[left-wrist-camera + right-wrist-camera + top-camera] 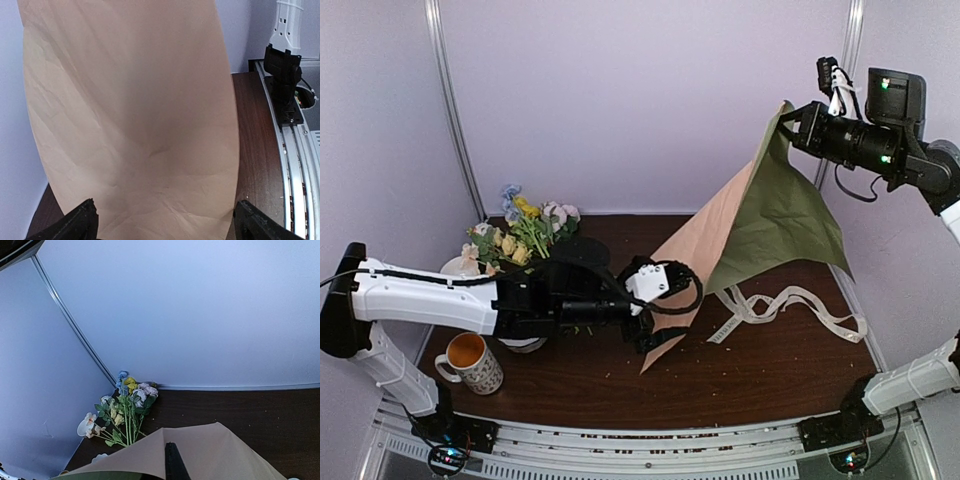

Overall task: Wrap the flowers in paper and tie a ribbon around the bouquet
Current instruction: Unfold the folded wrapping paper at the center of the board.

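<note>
Wrapping not begun: the shut right claw [785, 118] holds the paper [760, 215] aloft at far right, the left claw [660, 325] gapes empty at its lower edge, the flowers [525, 235] lie far left, and the ribbon [790, 305] is untied on the table [740, 385].

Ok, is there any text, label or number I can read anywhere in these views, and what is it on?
No text is legible in any view.
ribbon: dark printed marks along it, too small to read.
mug: speckled pattern, no legible words.
paper: plain where the peach and green sides show, no print.
</note>
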Robot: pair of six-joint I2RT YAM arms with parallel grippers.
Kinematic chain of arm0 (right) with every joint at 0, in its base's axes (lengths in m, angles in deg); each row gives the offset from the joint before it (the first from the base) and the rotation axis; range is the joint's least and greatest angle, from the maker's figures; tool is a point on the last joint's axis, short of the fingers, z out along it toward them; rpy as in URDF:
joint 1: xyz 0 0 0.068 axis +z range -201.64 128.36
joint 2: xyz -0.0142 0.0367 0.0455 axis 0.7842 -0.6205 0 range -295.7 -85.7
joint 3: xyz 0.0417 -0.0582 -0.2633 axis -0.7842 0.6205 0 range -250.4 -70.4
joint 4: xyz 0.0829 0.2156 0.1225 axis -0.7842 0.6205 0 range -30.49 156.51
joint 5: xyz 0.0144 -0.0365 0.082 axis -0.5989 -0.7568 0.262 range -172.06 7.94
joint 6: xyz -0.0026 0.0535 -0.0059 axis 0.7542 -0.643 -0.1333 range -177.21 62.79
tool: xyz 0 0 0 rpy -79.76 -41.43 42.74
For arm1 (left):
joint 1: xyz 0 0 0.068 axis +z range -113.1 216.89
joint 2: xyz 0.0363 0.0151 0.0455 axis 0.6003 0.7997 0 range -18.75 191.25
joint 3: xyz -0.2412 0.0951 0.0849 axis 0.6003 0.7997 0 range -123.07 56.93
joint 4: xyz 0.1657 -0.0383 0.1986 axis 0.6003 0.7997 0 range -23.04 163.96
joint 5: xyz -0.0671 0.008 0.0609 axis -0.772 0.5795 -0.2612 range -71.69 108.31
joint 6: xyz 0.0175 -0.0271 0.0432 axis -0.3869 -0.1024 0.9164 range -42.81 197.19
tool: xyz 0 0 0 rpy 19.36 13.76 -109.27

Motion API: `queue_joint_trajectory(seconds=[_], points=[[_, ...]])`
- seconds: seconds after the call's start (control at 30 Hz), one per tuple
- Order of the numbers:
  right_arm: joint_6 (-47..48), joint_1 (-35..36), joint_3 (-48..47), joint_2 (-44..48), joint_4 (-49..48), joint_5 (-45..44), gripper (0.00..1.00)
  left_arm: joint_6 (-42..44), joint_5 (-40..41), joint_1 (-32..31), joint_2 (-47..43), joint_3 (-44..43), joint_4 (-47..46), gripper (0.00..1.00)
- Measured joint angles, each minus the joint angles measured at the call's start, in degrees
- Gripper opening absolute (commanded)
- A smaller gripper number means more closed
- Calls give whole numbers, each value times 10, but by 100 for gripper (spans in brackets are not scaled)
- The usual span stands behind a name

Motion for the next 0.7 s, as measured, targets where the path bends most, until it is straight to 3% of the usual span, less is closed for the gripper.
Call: queue_joint_trajectory(seconds=[0.2,0.43,0.47,0.5,0.57,0.6,0.7], points=[[-1,0,0,11,-9,-13,0,-33,48,-13,19,0,-49,97],[-5,0,4,20,-13,-17,0,-78,110,-23,93,-20,-87,87],[-6,0,5,20,-13,-18,0,-81,110,-24,98,-23,-87,81],[-7,0,5,20,-13,-19,0,-84,109,-24,102,-24,-87,67],[-7,0,5,21,-13,-20,0,-94,111,-25,104,-26,-91,18],[-6,0,5,21,-13,-21,0,-96,114,-25,103,-27,-93,0],[1,-1,5,26,-10,-26,0,-101,125,-26,98,-27,-89,0]])
